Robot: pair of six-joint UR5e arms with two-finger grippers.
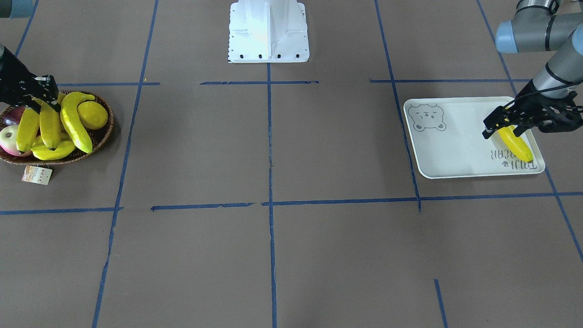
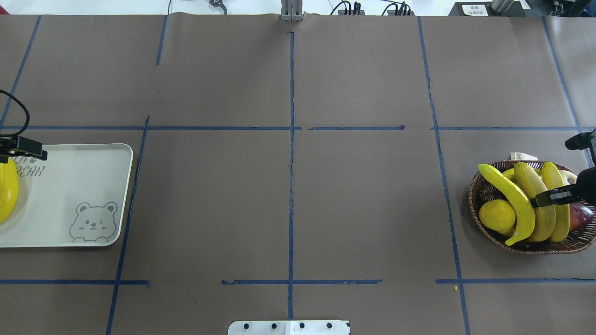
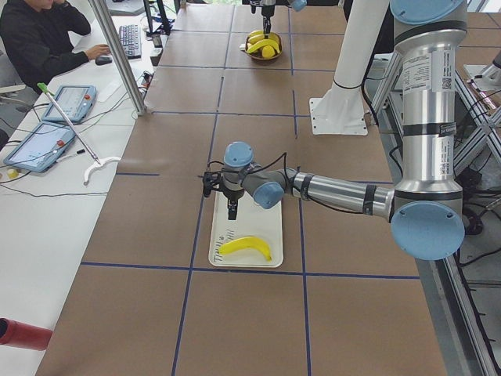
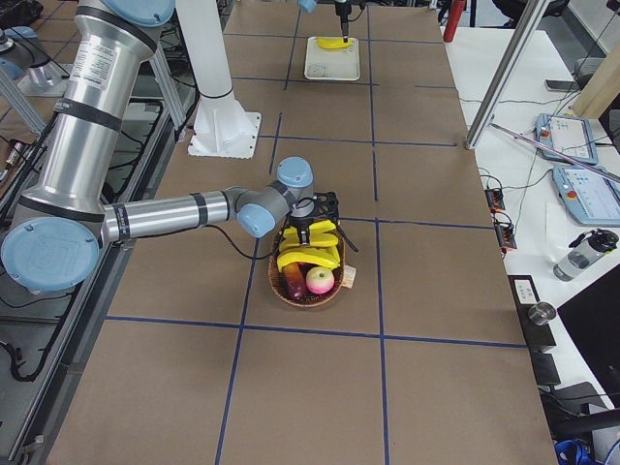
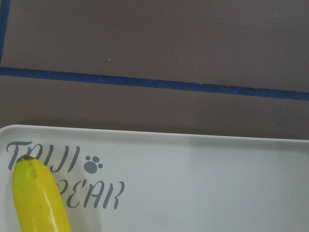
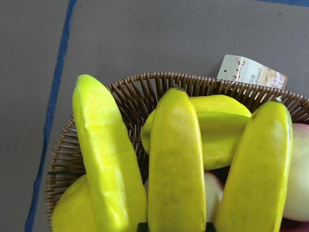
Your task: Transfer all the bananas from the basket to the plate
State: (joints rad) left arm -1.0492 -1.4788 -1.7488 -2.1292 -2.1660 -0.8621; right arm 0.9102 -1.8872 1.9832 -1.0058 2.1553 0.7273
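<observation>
Three bananas lie side by side on top of the dark wicker basket (image 1: 102,136), and a yellow star fruit lies under them. My right gripper (image 1: 45,105) is down in the basket, shut on the middle banana (image 6: 176,164). Its fingertips flank that banana at the bottom edge of the right wrist view. One more banana (image 1: 517,145) lies on the off-white bear plate (image 1: 455,141), over the lettering. My left gripper (image 1: 501,132) is open just above that banana's near end and holds nothing.
The basket also holds a round lemon (image 1: 92,114), a red-and-white apple (image 1: 8,139) and a dark purple fruit. Its paper tag (image 1: 36,175) lies on the table beside it. The white robot base (image 1: 268,32) stands at mid-table. Blue tape lines cross the brown surface.
</observation>
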